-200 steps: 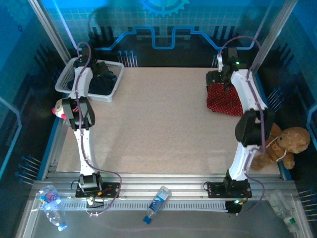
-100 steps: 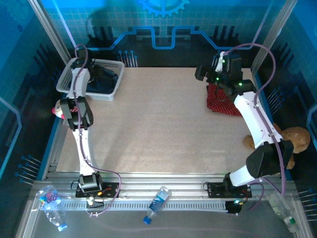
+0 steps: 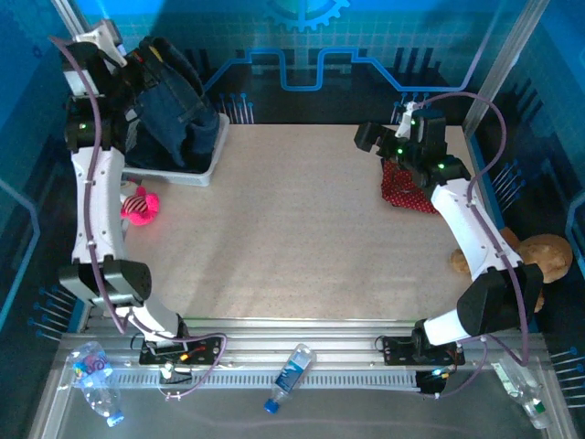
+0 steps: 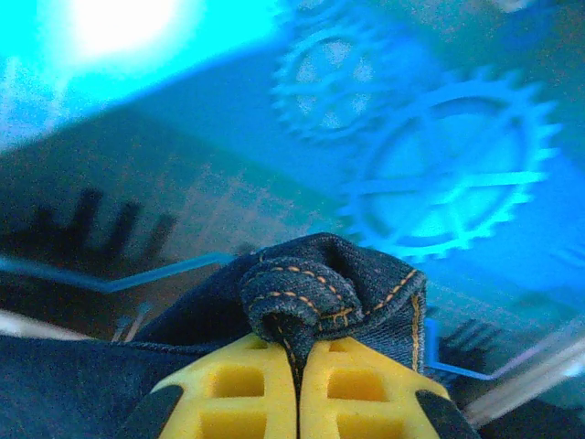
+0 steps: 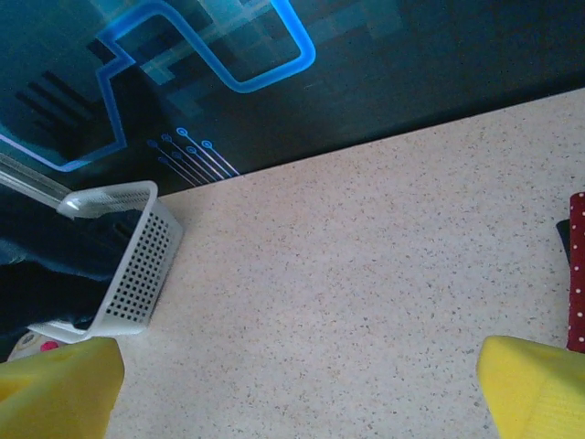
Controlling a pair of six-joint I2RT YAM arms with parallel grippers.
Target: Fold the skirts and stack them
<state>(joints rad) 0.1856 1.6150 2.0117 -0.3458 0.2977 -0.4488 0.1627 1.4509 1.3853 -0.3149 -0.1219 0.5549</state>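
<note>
My left gripper (image 4: pixel 297 366) is shut on a bunched fold of a dark blue denim skirt (image 4: pixel 320 283) with orange stitching. In the top view the left gripper (image 3: pixel 131 57) is raised high at the back left. The denim skirt (image 3: pixel 178 105) hangs from it over the white mesh basket (image 3: pixel 203 172). More dark fabric (image 5: pixel 46 265) lies in the basket (image 5: pixel 137 265). A folded red skirt (image 3: pixel 411 190) with fine dots lies at the table's right side. My right gripper (image 3: pixel 364 137) hovers open just left of it, with bare tabletop between its yellow fingertips (image 5: pixel 535 384).
A pink-and-white plush toy (image 3: pixel 139 206) lies in front of the basket by the left edge. A brown teddy bear (image 3: pixel 539 261) sits at the right edge. Plastic bottles (image 3: pixel 292 370) lie on the rails in front of the arm bases.
My left gripper shut on the denim skirt down in the basket and lifted it high. My right arm swung up off the red skirt and leftward, staying open.
</note>
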